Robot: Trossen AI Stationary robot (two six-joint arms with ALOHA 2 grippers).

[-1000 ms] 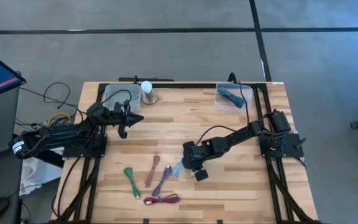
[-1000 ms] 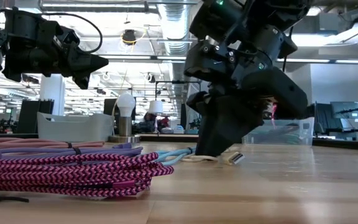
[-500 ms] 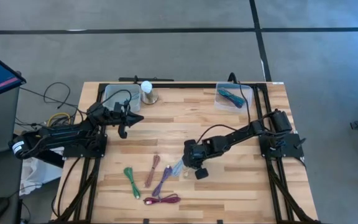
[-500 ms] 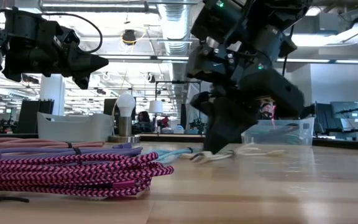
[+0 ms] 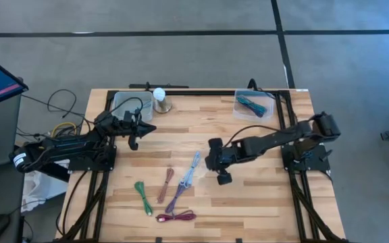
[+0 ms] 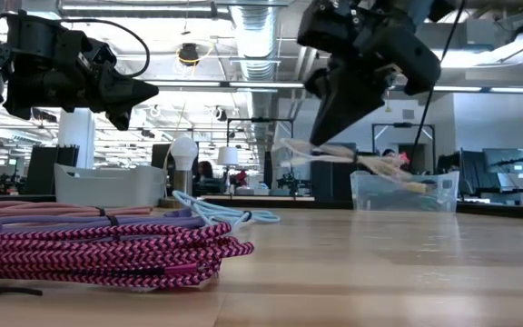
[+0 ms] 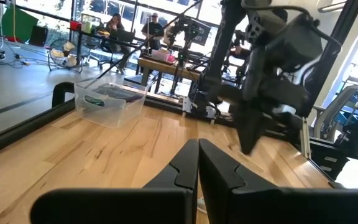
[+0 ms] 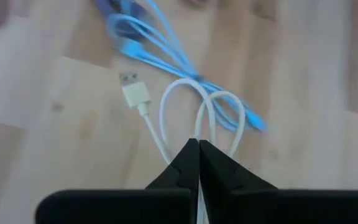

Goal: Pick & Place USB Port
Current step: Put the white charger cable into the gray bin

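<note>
My right gripper (image 5: 213, 163) hangs above the middle of the table, shut on a coiled white USB cable (image 8: 185, 102) whose plug (image 8: 135, 94) sticks out free. In the low view the cable (image 6: 361, 162) hangs in the air below the gripper (image 6: 323, 138). A light blue cable (image 5: 190, 169) lies flat on the wood right under it. My left gripper (image 5: 147, 128) hovers shut over the far left of the table, touching nothing. My right gripper pinches the white cable's loops (image 8: 197, 134) between its two fingertips. The fingers slant down from above, coming from the table's right side. The bundle is lifted clear of the table and trails roughly level from the fingers, its plug end free.
Green (image 5: 142, 196), brown (image 5: 166, 183), purple (image 5: 176, 197) and magenta (image 5: 176, 216) cable bundles lie near the front edge. A clear bin (image 5: 254, 104) holding cables stands at the far right. Another bin (image 5: 127, 104) and a light bulb (image 5: 159, 100) stand at the far left.
My right gripper has risen from the tabletop and moved toward the table's far edge, carrying the white cable, which was on the wood and now hangs clear. The light blue cable has stayed on the table.
</note>
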